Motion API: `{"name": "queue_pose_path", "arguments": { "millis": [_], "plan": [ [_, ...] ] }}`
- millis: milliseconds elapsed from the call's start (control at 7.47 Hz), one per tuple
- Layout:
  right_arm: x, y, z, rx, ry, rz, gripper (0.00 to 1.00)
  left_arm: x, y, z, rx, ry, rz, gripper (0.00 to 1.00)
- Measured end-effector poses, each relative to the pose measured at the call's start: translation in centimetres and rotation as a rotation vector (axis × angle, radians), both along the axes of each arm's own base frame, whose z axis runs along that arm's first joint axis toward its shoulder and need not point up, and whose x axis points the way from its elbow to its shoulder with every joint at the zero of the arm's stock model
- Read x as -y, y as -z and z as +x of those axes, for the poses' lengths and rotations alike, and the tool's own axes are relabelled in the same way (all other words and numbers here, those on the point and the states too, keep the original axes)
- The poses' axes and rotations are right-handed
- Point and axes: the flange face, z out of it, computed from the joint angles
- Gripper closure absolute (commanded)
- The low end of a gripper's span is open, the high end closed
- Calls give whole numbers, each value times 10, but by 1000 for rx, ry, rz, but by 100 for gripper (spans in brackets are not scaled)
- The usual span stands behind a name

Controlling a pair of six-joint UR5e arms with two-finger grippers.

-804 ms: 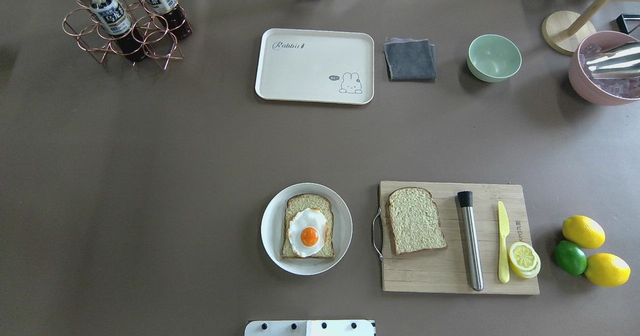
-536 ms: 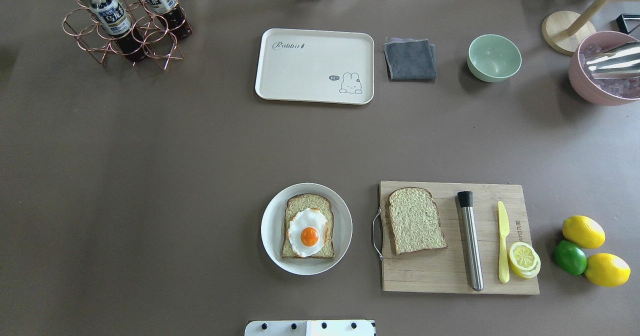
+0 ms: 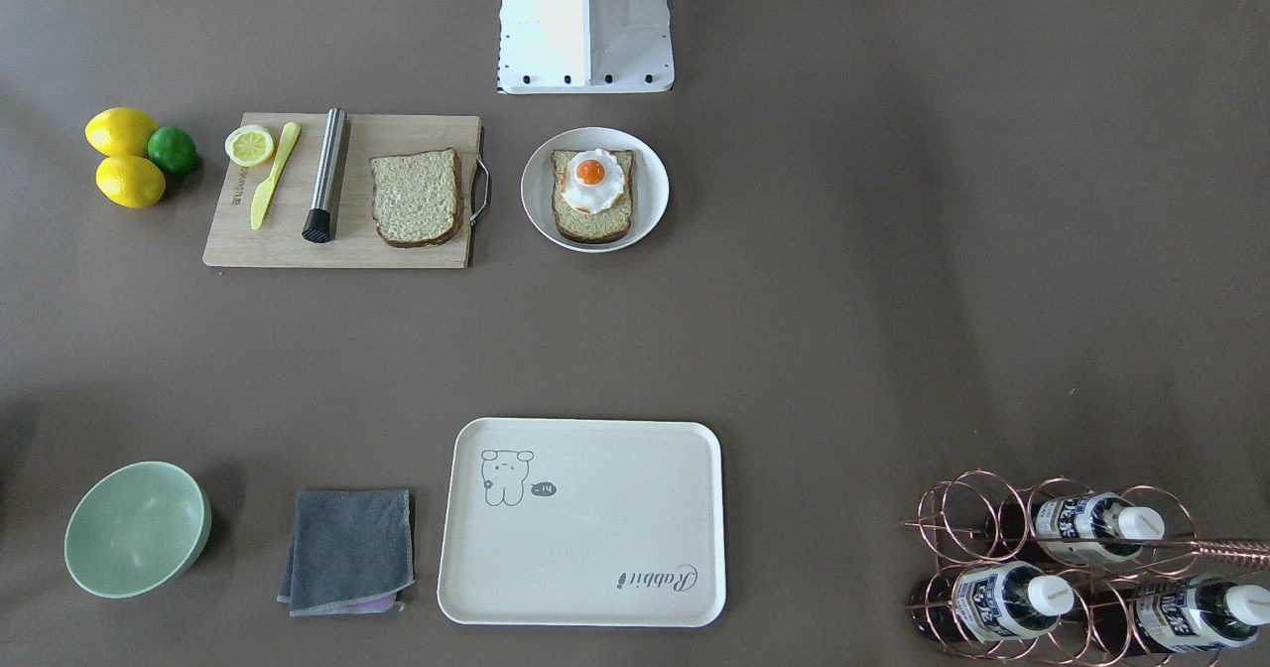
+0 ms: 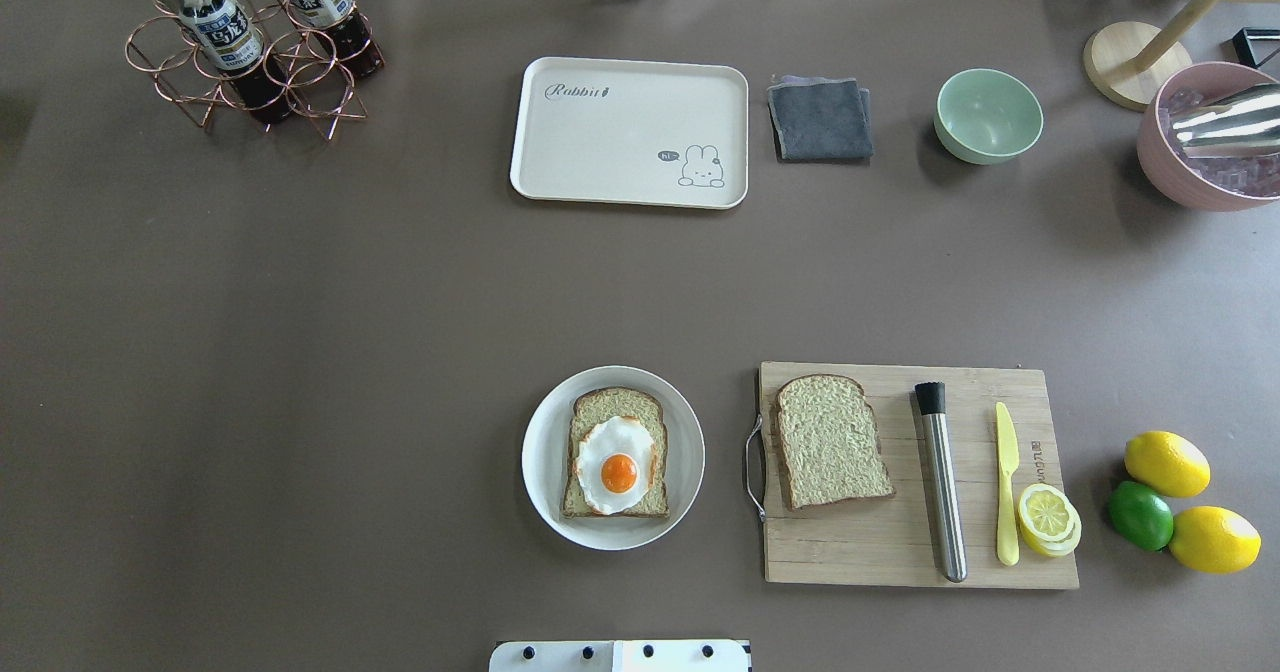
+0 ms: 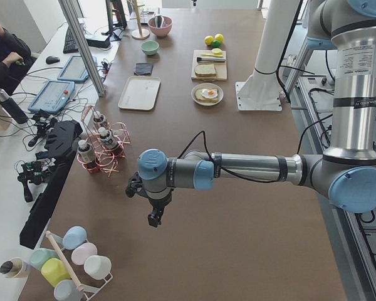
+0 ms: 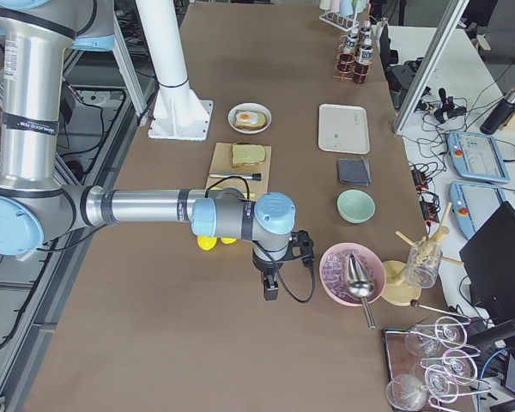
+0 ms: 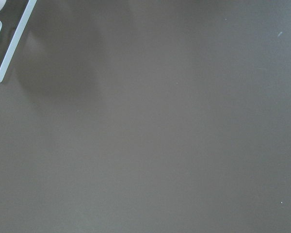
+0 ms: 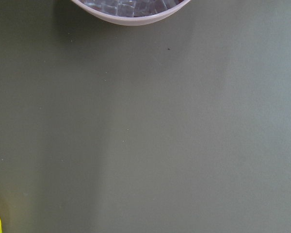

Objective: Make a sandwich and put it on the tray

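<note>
One brown bread slice (image 4: 615,404) lies on a round white plate (image 4: 540,452) with a fried egg (image 4: 617,467) on top. A second bread slice (image 4: 832,441) lies on the wooden cutting board (image 4: 900,552). The cream tray (image 4: 620,142) sits at the far middle and holds nothing; it also shows in the front-facing view (image 3: 585,538). My left gripper (image 5: 155,218) hangs over bare table near the left end. My right gripper (image 6: 270,292) hangs near the right end, beside the pink bowl. Both show only in the side views, so I cannot tell whether they are open or shut.
The board also holds a metal muddler (image 4: 942,482), a yellow knife (image 4: 1006,482) and lemon slices (image 4: 1048,517). Two lemons and a lime (image 4: 1140,514) lie to its right. A grey cloth (image 4: 820,118), green bowl (image 4: 988,115), pink ice bowl (image 4: 1200,152) and bottle rack (image 4: 250,47) line the far edge.
</note>
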Motion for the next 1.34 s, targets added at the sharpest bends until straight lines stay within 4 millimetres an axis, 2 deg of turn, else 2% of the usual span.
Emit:
{"name": "queue_pose_path", "arguments": {
  "millis": [402,938,1339],
  "plan": [
    [0,-1,0,0,-1,-2,0,2,19,-2,-1,6,37,1],
    [-2,-5,0,-1,-1,-10,0,-2,28,-21,-4,45,57,1],
    [-3,-7,1,-2,-1,-14,0,2,41,-23,-4,48,100,1]
  ]
}}
